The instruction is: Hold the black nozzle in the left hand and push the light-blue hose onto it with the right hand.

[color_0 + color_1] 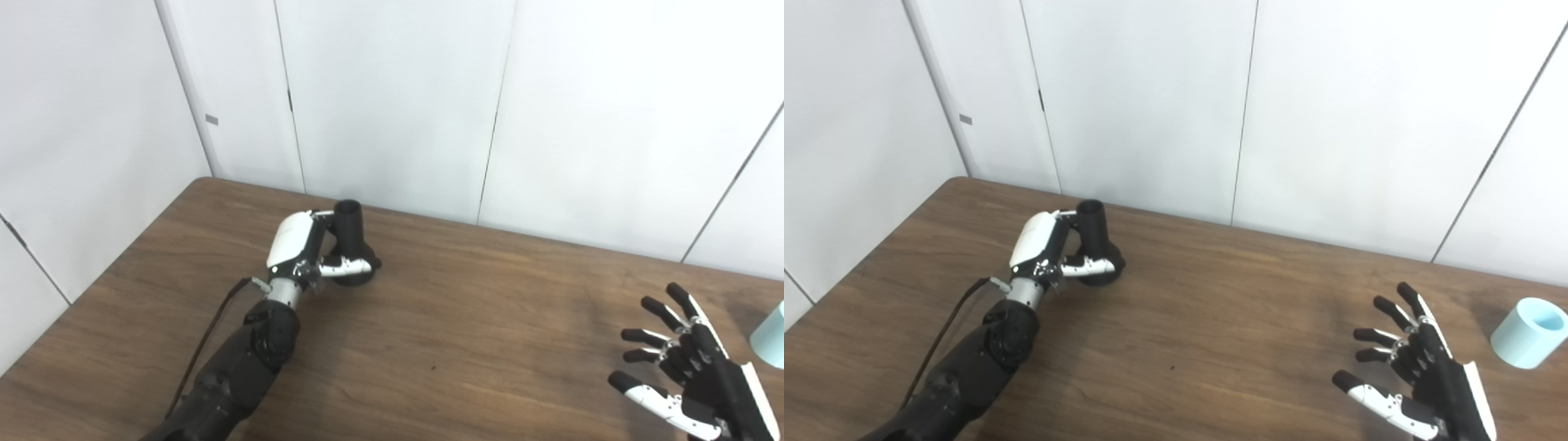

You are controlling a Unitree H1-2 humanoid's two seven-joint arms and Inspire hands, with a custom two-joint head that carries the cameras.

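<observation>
Right hand (1421, 380): you have it lowest in the frame, at the lower right, palm turned toward the left, fingers (1387, 306) spread wide apart and curled around nothing. It hovers over the table, not touching anything you can see.

Light-blue hose (1528, 332): you see it as a short pale-blue tube standing upright on the table at the right edge, just beyond and to the right of the right hand, its open end facing up. It is near the hand but apart from it; in the left eye view it is mostly cut off by the frame edge.

Table (1225, 318): dark wood-grain top filling the lower half of both views.

Left hand (306, 248): your left arm runs up from the lower left to the left of centre. The fingers are wrapped around the nozzle's neck and the thumb (346, 266) lies across its wide base.

Black nozzle (352, 236): it stands upright on its flared base on the table, left of centre, narrow open end up, clasped by the left hand.

Wall (1151, 92): white panels behind the table's far edge.
</observation>
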